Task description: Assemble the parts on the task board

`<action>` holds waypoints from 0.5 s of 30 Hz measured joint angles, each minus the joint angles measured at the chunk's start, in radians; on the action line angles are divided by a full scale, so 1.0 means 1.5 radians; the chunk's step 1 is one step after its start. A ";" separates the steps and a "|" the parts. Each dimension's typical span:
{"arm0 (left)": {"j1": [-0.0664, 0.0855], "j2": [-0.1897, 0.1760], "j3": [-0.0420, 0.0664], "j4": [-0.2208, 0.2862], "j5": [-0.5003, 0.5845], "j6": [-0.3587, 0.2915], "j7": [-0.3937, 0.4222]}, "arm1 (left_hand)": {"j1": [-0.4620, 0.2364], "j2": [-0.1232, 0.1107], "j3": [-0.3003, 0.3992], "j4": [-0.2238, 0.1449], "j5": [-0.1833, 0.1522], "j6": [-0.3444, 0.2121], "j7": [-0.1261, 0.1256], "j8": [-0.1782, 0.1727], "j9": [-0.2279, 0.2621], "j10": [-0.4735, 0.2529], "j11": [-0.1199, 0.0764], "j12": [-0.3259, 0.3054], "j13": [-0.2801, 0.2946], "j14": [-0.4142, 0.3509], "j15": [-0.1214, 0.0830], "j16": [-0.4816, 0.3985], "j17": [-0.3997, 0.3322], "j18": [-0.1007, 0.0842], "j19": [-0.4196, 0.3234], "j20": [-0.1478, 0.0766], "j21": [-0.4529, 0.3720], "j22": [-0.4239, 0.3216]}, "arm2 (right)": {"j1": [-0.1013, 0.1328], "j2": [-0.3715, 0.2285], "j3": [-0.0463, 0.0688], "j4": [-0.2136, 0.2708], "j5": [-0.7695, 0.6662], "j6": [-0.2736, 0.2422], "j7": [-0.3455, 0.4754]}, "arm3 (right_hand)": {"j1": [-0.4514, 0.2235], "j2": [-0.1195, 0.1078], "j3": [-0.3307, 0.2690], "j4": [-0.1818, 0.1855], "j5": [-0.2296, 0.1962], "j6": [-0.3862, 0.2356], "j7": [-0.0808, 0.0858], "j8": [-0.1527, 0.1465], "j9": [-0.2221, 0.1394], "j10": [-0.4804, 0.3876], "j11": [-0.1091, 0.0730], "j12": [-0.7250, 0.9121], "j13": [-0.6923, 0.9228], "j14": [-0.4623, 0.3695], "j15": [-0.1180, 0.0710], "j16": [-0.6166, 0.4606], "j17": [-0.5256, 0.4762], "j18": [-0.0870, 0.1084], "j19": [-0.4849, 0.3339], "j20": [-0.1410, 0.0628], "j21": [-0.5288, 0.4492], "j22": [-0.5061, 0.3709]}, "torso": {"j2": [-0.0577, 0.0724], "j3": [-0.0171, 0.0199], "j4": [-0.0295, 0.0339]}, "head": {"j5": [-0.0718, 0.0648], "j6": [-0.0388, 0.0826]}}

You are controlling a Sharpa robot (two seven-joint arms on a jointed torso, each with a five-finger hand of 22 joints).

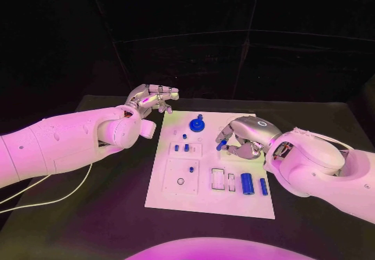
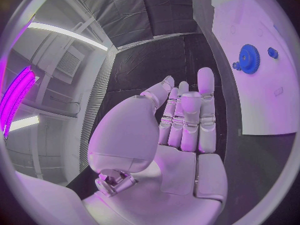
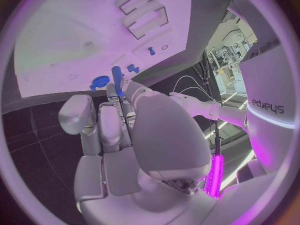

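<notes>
The task board (image 1: 209, 208) fills the middle of the head view, running from the lower centre up toward the upper centre, and the right hand (image 1: 244, 138) hovers over its right edge in the centre right of the frame. That hand grasps a small blue peg (image 1: 221, 144), pinched between its fingers with the others curled close around it; in the right wrist view the same peg (image 3: 117, 75) sticks out beyond the fingertips toward the board, its long axis roughly in line with the fingers. The relation that matters next is where that peg points: just left of the hand in the head view lie two short blue pegs (image 1: 181, 147) near small sockets, and above them, upper centre, sits the blue gear (image 1: 196, 125). The held peg lies nearest these, and I judge the right hand is the one placed to seat it, once its axis is turned to stand over a hole. Which hole it is meant for I cannot tell. The left hand (image 1: 152, 97) hangs off the board's upper left corner, holding nothing, its fingers loosely bent and apart. In the lower right of the board a larger blue cylinder (image 1: 247, 183) and a thin blue rod (image 1: 263, 187) lie side by side, long axes running up the frame.
</notes>
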 measured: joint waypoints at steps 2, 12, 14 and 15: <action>0.000 0.000 0.000 0.000 0.000 0.000 0.000 | 0.000 0.000 0.000 0.000 0.000 0.000 0.000 0.000 0.000 0.000 0.000 0.000 0.000 0.000 0.000 0.000 0.000 0.000 0.000 0.000 0.000 0.000 | 0.000 0.014 0.000 0.002 0.005 -0.003 0.004 | 0.000 0.000 0.000 0.000 0.000 0.000 0.000 0.000 0.000 0.000 0.000 0.000 0.000 0.000 0.000 0.000 0.000 0.000 0.000 0.000 0.000 0.000 | 0.000 0.0000 0.0000 | 0.002 -0.001; 0.000 0.004 0.000 0.000 0.000 0.000 -0.001 | 0.000 0.000 0.000 0.000 0.000 0.000 0.000 0.000 0.000 0.000 0.000 0.003 0.000 0.000 0.000 0.000 0.000 0.000 0.000 0.000 0.000 0.000 | -0.009 0.105 -0.002 -0.029 0.029 -0.008 0.038 | -0.003 -0.003 0.005 -0.005 0.000 0.000 0.000 0.000 0.000 0.000 0.000 -0.001 0.001 0.000 0.000 0.000 0.000 0.000 0.000 0.000 0.000 0.000 | 0.000 0.0001 0.0008 | 0.014 -0.006; 0.000 0.004 0.000 0.000 0.000 0.000 -0.001 | 0.000 0.000 0.000 0.000 0.000 0.000 0.000 0.000 0.000 0.000 0.000 0.003 0.000 0.000 0.000 0.000 -0.001 0.000 0.000 0.000 0.000 -0.001 | -0.016 0.118 -0.002 -0.037 0.032 -0.008 0.046 | -0.003 -0.003 0.005 -0.005 0.000 0.000 0.000 0.000 0.000 0.000 0.000 -0.001 0.001 0.000 0.000 0.000 0.000 0.000 0.000 0.000 0.000 0.000 | 0.001 0.0002 0.0008 | 0.016 -0.007; 0.000 0.005 0.000 0.000 0.000 0.001 -0.001 | 0.000 0.000 0.000 0.000 0.000 0.000 0.000 0.000 0.000 0.000 0.000 0.003 0.000 0.000 0.000 0.000 -0.001 0.000 0.000 0.000 0.000 -0.001 | -0.019 0.124 -0.003 -0.040 0.033 -0.008 0.049 | -0.003 -0.003 0.006 -0.006 0.000 0.000 0.000 0.000 0.000 0.000 0.000 -0.003 0.001 0.000 0.000 0.000 0.000 0.000 0.000 0.000 0.000 0.000 | 0.001 0.0003 0.0008 | 0.018 -0.008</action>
